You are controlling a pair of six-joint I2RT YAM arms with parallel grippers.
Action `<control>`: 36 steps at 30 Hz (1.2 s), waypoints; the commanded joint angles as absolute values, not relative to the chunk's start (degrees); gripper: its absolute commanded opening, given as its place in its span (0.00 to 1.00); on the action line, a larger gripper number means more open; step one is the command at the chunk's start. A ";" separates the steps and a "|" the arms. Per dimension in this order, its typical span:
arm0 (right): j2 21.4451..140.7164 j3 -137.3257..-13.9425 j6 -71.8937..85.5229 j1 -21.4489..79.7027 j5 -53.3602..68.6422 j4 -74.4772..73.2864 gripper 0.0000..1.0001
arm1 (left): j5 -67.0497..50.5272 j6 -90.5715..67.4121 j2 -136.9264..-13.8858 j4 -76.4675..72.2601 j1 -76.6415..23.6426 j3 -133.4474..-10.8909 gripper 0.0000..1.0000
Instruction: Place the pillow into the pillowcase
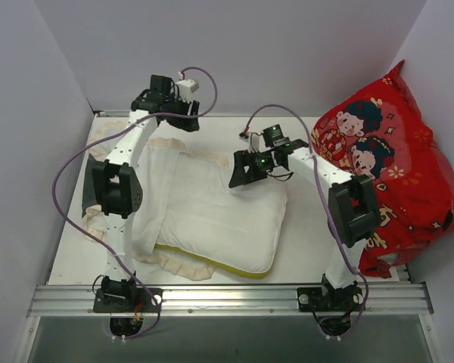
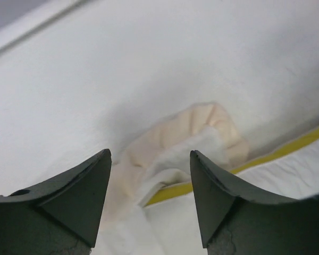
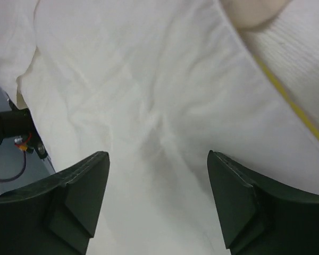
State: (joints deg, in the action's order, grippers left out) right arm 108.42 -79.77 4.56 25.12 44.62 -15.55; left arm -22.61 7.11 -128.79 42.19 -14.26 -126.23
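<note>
The plump white pillow (image 1: 223, 215) lies mid-table with a yellow strip (image 1: 212, 266) along its near edge. The pillowcase (image 1: 155, 200) lies limp under and to the left of it, its cream frill (image 1: 188, 266) showing around the edges. My left gripper (image 1: 183, 119) hangs open at the back, just left of centre, above the frill (image 2: 202, 125) and a yellow strip (image 2: 287, 151); nothing is between its fingers. My right gripper (image 1: 242, 175) is open over the pillow's far right corner. In the right wrist view the gripper (image 3: 158, 154) hovers above white pillow fabric (image 3: 149, 106), gripping nothing.
A large red cushion with cartoon children (image 1: 397, 174) leans in the right corner. White walls close in the table on the left, back and right. An aluminium rail (image 1: 227, 299) carrying both arm bases runs along the near edge.
</note>
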 commanded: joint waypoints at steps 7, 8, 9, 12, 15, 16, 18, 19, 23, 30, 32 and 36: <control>98.17 -77.35 5.01 15.65 36.74 -30.40 0.95 | -16.61 25.12 -135.52 50.71 -12.13 -135.00 0.80; 98.26 -77.26 4.66 15.30 36.13 -32.85 0.96 | -16.70 26.09 -136.05 50.97 -12.65 -133.96 0.82; 98.44 -76.82 3.61 14.86 35.69 -34.18 0.96 | -16.87 26.89 -136.32 51.41 -12.74 -133.60 0.82; 98.79 -75.33 2.38 14.33 34.37 -37.61 0.98 | -20.03 28.82 -137.02 51.85 -13.01 -132.11 0.84; 99.66 -74.53 2.37 14.24 34.80 -39.02 0.98 | -19.95 28.92 -139.12 52.47 -14.06 -132.62 0.84; 100.89 -74.71 2.72 14.24 35.33 -39.46 0.98 | -20.39 29.18 -139.74 52.73 -14.15 -132.63 0.84; 102.99 -74.97 2.81 14.24 36.65 -40.51 0.98 | -23.46 29.62 -140.71 53.00 -14.94 -132.54 0.84; 103.53 -75.06 2.81 14.06 37.17 -40.69 0.97 | -24.51 30.05 -140.97 53.00 -15.20 -132.28 0.84; 106.52 -75.58 4.12 13.45 38.76 -40.96 0.91 | -26.63 31.20 -142.99 53.35 -17.22 -131.66 0.84; 110.39 -77.16 6.85 12.13 40.34 -39.82 0.66 | -23.55 31.73 -146.16 53.79 -20.21 -129.99 0.57; 110.92 -77.52 7.64 12.04 41.65 -38.33 0.55 | -25.48 32.08 -146.86 54.23 -21.44 -130.34 0.25; 112.76 -78.40 10.36 12.22 45.16 -35.78 0.17 | -30.83 31.56 -147.74 57.82 -24.69 -132.97 0.00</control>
State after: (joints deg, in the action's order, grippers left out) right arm 110.69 -77.06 7.94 11.49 41.41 -36.25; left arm -24.47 31.57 -145.10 53.36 -21.47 -131.11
